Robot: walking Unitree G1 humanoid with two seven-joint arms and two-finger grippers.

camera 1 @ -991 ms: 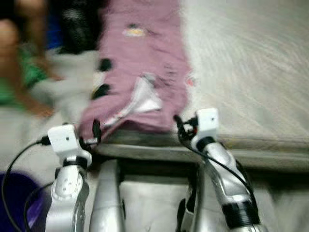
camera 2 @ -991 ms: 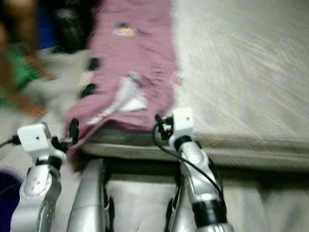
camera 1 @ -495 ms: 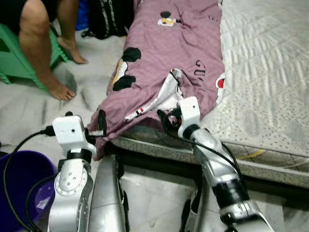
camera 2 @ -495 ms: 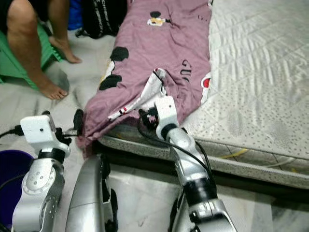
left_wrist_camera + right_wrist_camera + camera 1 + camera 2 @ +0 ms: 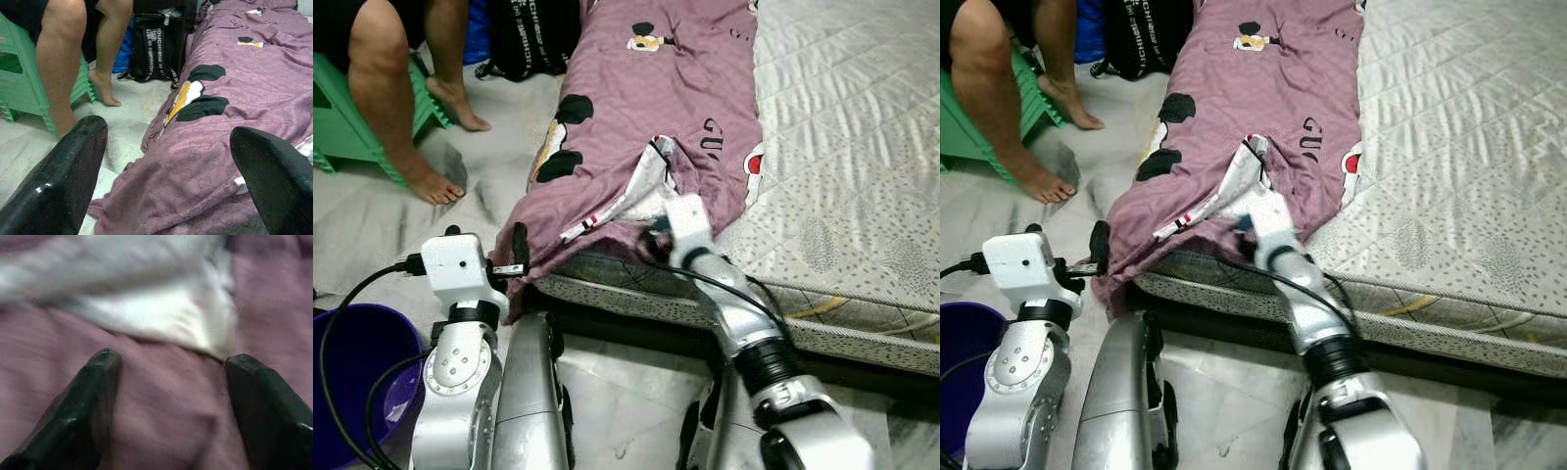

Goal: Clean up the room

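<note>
Right gripper (image 5: pixel 168 396) has pushed forward, fingers spread on mauve cartoon-print quilt (image 5: pixel 646 108) | tips hidden head-on | left gripper (image 5: pixel 168 171) spread, idle.

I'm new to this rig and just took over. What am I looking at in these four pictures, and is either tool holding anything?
The two wide pictures come from the robot's head, looking down at its silver arms. The other two look along each tool's black fingers. A purple blanket lies on a mattress and hangs over its edge. The right tool is open, fingers spread against the blanket by its white lining. The left tool is open too, off the mattress corner, holding nothing. A person's legs and a purple bucket are on the left.
</note>
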